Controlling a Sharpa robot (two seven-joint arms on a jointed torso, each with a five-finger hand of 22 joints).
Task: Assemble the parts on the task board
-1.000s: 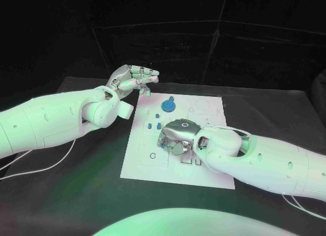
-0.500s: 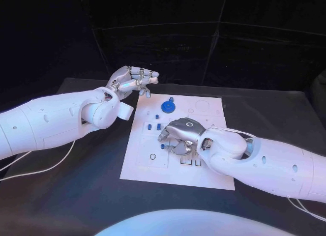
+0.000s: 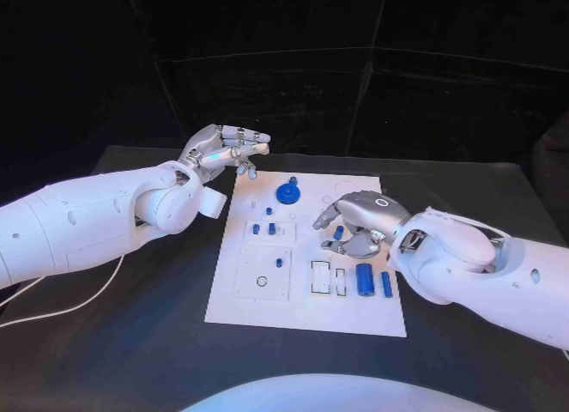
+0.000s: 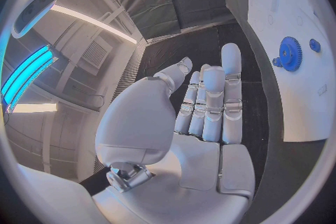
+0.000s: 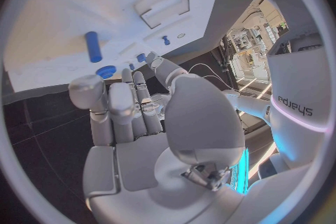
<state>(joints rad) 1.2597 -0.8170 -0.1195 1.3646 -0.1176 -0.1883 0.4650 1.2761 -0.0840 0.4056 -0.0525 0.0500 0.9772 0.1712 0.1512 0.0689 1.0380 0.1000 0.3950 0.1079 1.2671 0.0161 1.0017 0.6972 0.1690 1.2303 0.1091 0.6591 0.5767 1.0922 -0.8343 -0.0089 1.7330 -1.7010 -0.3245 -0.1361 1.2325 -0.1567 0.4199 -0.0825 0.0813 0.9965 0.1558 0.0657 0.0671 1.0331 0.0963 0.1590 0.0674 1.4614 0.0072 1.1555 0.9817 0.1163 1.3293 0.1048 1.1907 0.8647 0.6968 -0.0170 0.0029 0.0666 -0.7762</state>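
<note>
We saw the right hand (image 3: 356, 225) over the task board (image 3: 306, 305) at centre, fingers curled, apparently holding nothing. The left hand (image 3: 222, 148) hung off the board's eleven o'clock corner, fingers curled on nothing. Blue cylinders (image 3: 365, 279) lay at five o'clock, the gear (image 3: 288, 191) at twelve.

white task board (image 3: 303, 300), blue parts (image 3: 365, 279), black table (image 3: 136, 343), silver right hand (image 3: 356, 225)

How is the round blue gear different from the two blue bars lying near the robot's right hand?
The gear is a flat toothed disc with a knob on top; the bars are long and plain. The gear lies at the board's far end, near the left hand; the bars lie side by side at its near end. All are blue and untouched by either hand.
</note>
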